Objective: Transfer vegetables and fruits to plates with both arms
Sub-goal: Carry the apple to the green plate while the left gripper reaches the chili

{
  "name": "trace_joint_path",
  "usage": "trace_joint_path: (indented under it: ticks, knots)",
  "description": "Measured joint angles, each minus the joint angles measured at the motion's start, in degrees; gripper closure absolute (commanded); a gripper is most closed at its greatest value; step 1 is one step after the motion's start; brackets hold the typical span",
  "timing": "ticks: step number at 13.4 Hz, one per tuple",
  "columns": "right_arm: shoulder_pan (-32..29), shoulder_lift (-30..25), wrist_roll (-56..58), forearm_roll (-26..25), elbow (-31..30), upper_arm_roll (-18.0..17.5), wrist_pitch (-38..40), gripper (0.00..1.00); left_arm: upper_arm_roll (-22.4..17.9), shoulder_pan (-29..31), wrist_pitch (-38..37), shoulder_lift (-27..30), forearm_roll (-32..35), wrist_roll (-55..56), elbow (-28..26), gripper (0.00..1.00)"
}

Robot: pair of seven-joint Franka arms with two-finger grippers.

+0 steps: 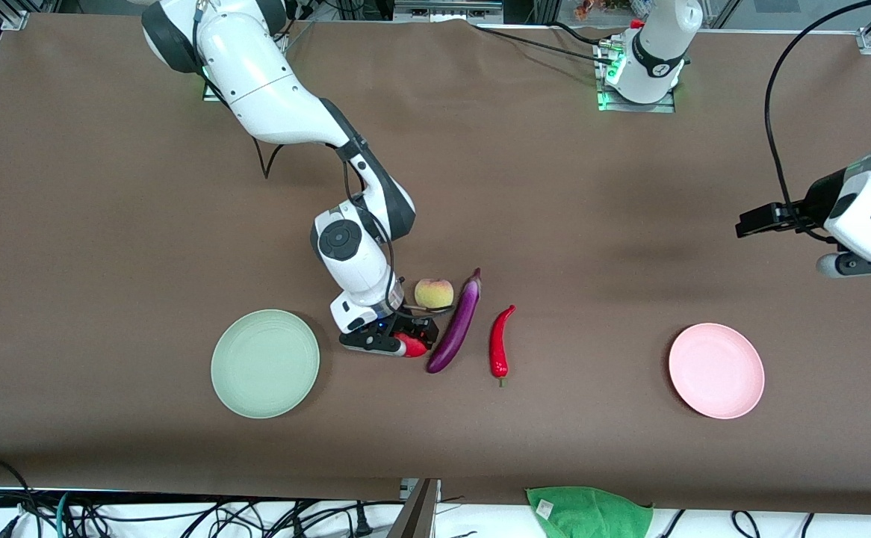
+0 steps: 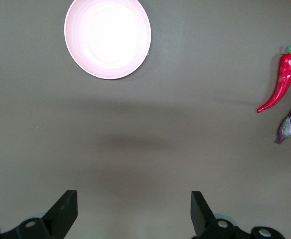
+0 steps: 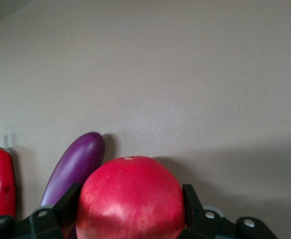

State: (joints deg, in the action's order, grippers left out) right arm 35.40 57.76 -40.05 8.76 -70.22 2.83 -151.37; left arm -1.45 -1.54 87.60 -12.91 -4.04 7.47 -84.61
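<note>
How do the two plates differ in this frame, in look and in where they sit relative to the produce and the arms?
The green plate looks slightly larger than the pink plate. The green plate lies toward the right arm's end, close to the right gripper, whose fingers sit on either side of the red fruit; the pink plate lies toward the left arm's end, farther from the chili and eggplant. Both are round, shallow and empty.

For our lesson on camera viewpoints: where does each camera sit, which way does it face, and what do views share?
Front view: high, facing both arms, table, pale green round plate.
Left wrist view: looks down past open left gripper at pale pink round plate.
Right wrist view: right gripper around round red fruit.
Shared: glossy purple eggplant, curved red chili pepper.
</note>
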Motion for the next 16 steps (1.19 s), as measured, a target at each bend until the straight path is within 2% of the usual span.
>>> trace_joint_path:
  ticks: [3,8,11,12,13,15,16]
  knots:
    - [-1.00,-0.86,2.34,0.00,1.61,0.56,6.20,0.91,0.32,-2.11,1.82,-2.90,0.00,0.00,0.04,0.00]
    - [-7.93,-7.70,16.35,0.01,3.23,0.77,19.72,0.91,1.50,-5.04,14.13,-9.92,0.00,0.51,-0.05,0.00]
    - [-12.22,-8.67,27.68,0.02,1.67,1.01,21.50,0.89,3.79,-7.90,22.03,-15.43,-0.01,5.79,0.00,0.00]
    - [-13.76,-8.64,31.43,0.02,0.22,1.07,21.50,0.85,4.44,-9.08,24.40,-17.25,-0.01,8.15,0.00,0.00]
    - [-15.37,-8.62,34.84,0.03,-1.45,1.08,21.45,0.76,4.78,-10.45,27.09,-19.18,-0.01,10.33,-0.01,0.00]
    - [-17.94,-8.58,38.79,0.06,-4.44,1.07,20.91,0.00,4.95,-13.22,34.54,-23.40,-0.01,13.83,0.28,0.00]
    - [-18.61,-8.58,39.25,0.06,-5.48,1.04,19.94,0.00,5.02,-14.42,37.65,-25.52,-0.01,15.05,1.07,0.00]
